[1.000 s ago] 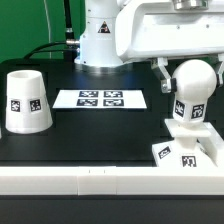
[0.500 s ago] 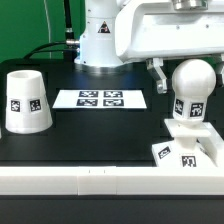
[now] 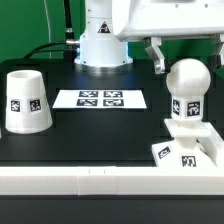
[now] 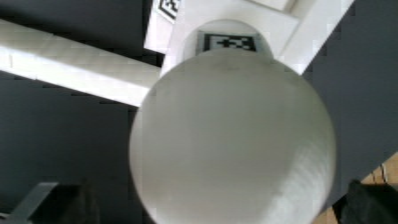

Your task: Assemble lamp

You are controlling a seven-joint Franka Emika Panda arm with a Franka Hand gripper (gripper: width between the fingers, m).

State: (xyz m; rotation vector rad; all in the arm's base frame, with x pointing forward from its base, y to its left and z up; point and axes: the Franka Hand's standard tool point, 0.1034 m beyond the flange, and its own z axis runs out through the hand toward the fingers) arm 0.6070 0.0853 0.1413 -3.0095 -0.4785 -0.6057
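The white round-headed bulb [image 3: 190,85] stands upright on the square stepped base [image 3: 190,148] at the exterior view's right. My gripper [image 3: 188,64] is open, its fingers apart on either side of the top of the bulb's head and not gripping it. In the wrist view the bulb's head [image 4: 231,140] fills the picture, with the tagged base [image 4: 228,30] beyond it and dark fingertips [image 4: 43,202] at the edges. The conical shade [image 3: 27,100] stands on the table at the exterior view's left, far from the gripper.
The marker board [image 3: 100,98] lies flat in the middle of the black table. A white rail [image 3: 100,185] runs along the front edge, also seen in the wrist view [image 4: 71,62]. The robot's white pedestal [image 3: 100,40] stands behind.
The gripper has risen from around the bulb's head to its top, with the fingers apart. The bulb stays upright on the base.
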